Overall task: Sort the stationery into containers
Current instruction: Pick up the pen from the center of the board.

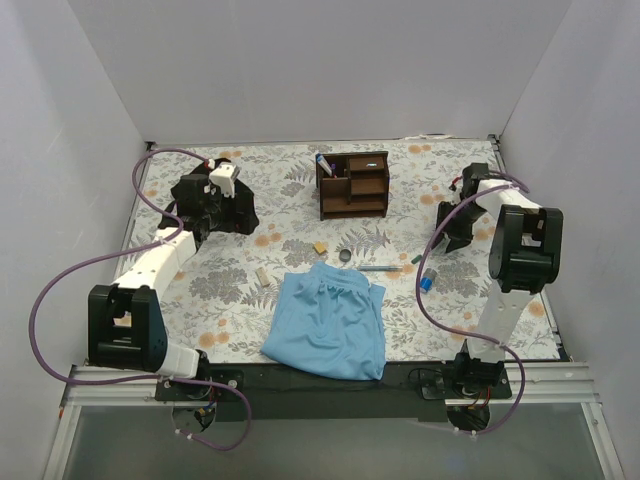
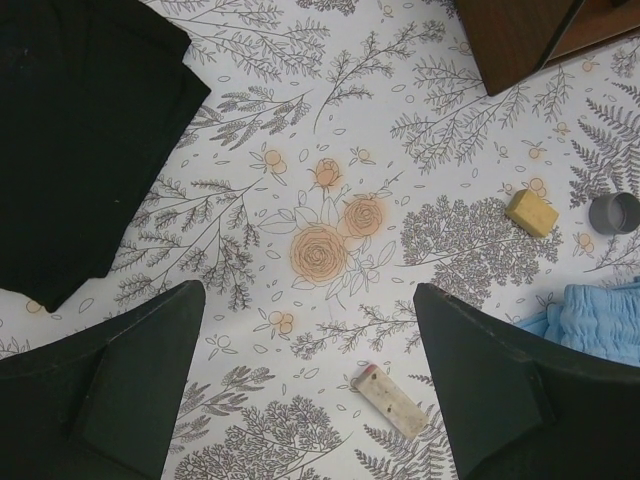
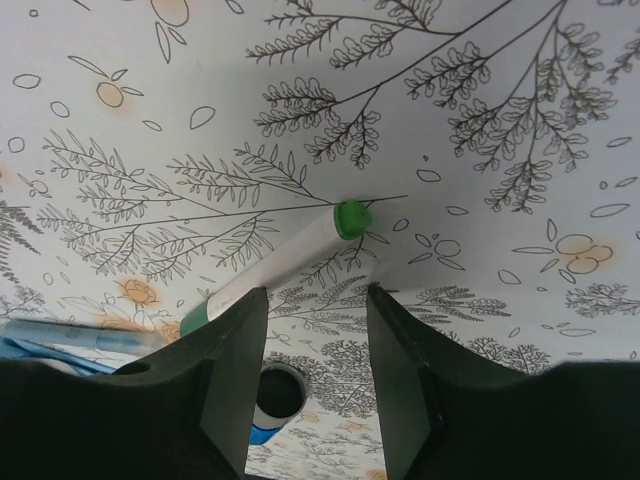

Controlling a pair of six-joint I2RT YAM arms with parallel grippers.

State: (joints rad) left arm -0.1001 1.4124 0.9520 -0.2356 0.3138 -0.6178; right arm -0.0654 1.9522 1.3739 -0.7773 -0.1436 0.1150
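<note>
The dark brown wooden organizer [image 1: 352, 185] stands at the back centre; a pen [image 1: 322, 162] stands in its left slot. On the table lie a tan block [image 1: 320, 246], a dark ring [image 1: 345, 255], a blue pen [image 1: 378, 268], a long tan eraser [image 1: 264, 277] and a blue-capped white cylinder [image 1: 427, 283]. My left gripper [image 2: 310, 292] is open and empty, high above the black cloth's edge; the tan block [image 2: 531, 212] and the ring [image 2: 614, 212] lie to its right. My right gripper [image 3: 317, 292] is open and empty over a green-capped white marker [image 3: 290, 260], near the cylinder [image 3: 270, 400].
A black cloth [image 1: 215, 205] lies under my left gripper [image 1: 222, 195]. A light blue cloth [image 1: 330, 320] lies at the front centre. My right gripper [image 1: 455, 225] hangs at the right of the floral table. White walls close in the back and sides.
</note>
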